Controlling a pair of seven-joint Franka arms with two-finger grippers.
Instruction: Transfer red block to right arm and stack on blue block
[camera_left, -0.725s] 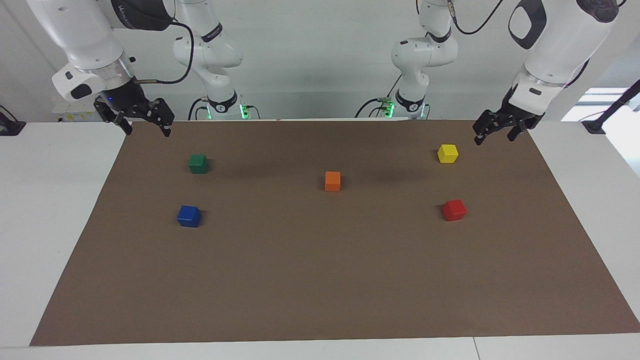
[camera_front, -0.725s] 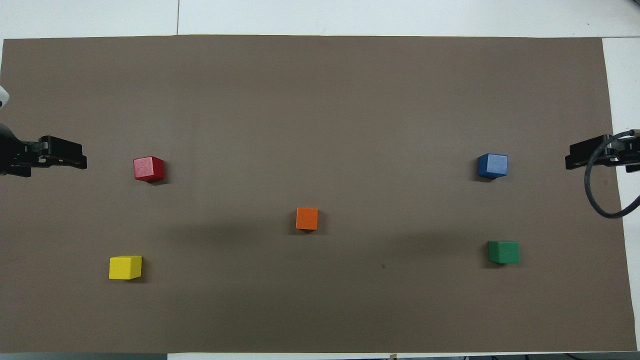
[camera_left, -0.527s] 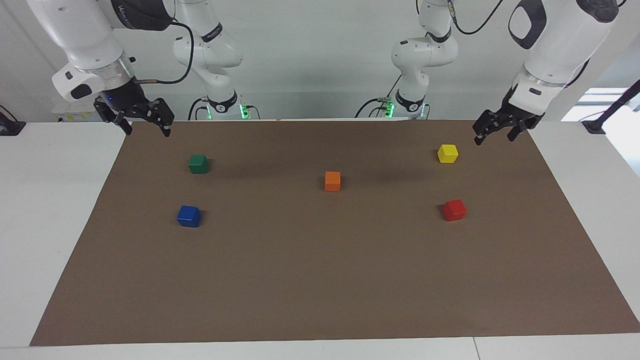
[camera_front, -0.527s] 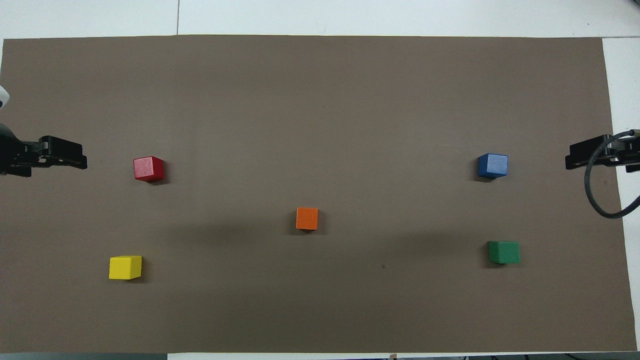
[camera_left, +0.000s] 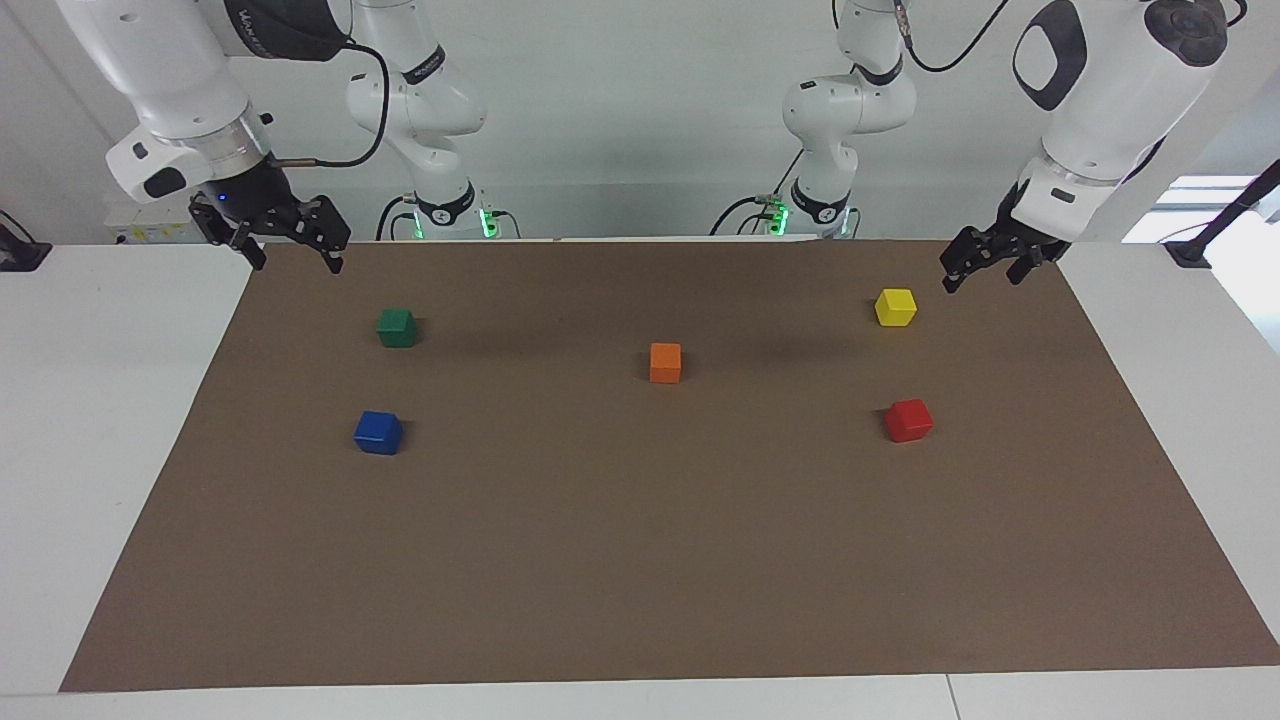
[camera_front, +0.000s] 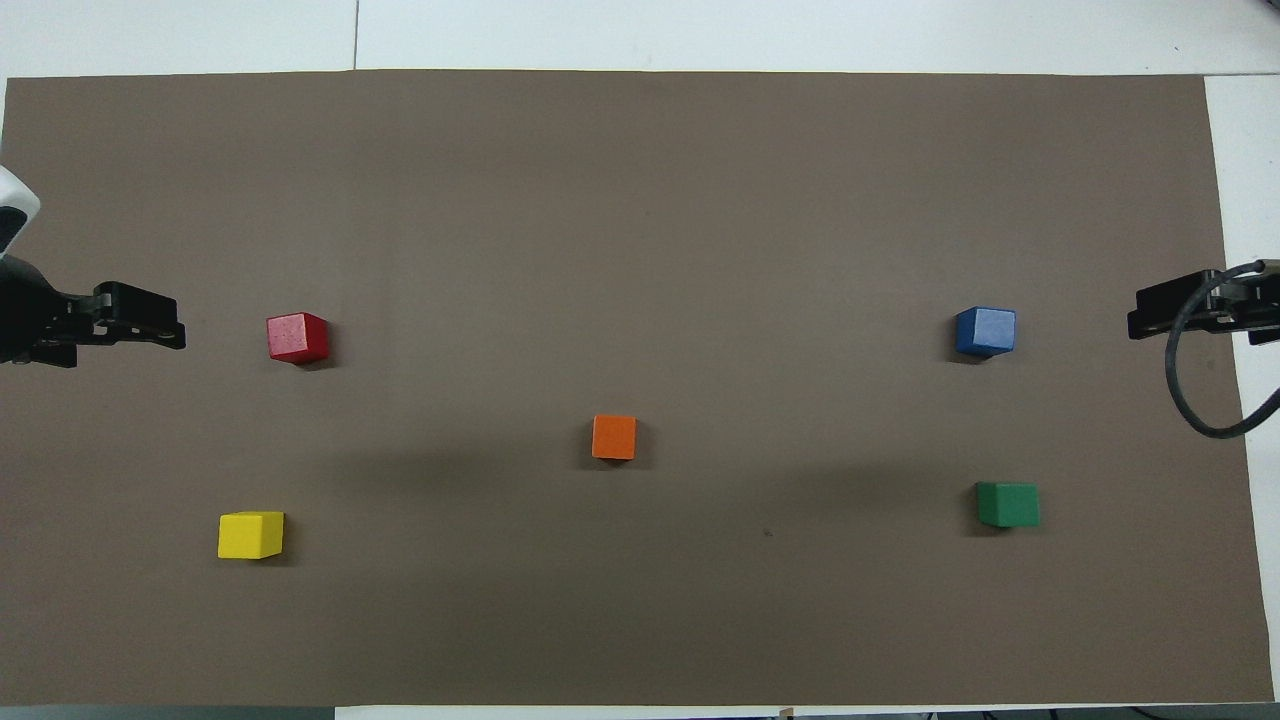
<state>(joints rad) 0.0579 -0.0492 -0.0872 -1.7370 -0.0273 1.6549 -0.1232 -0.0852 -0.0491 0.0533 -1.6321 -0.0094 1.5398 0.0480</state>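
Observation:
The red block (camera_left: 908, 420) sits on the brown mat toward the left arm's end; it also shows in the overhead view (camera_front: 297, 337). The blue block (camera_left: 378, 432) sits toward the right arm's end, also in the overhead view (camera_front: 985, 331). My left gripper (camera_left: 981, 277) is open and empty, raised over the mat's edge at the left arm's end, apart from the red block; it also shows in the overhead view (camera_front: 168, 330). My right gripper (camera_left: 295, 258), with the blue light, is open and empty over the mat's corner; it also shows in the overhead view (camera_front: 1150, 318).
A yellow block (camera_left: 895, 307) lies nearer to the robots than the red block. A green block (camera_left: 397, 327) lies nearer to the robots than the blue block. An orange block (camera_left: 665, 362) sits mid-mat. The brown mat (camera_left: 640, 580) covers most of the white table.
My left gripper has shifted slightly inward over the mat toward the red block. The right arm and all blocks have not moved.

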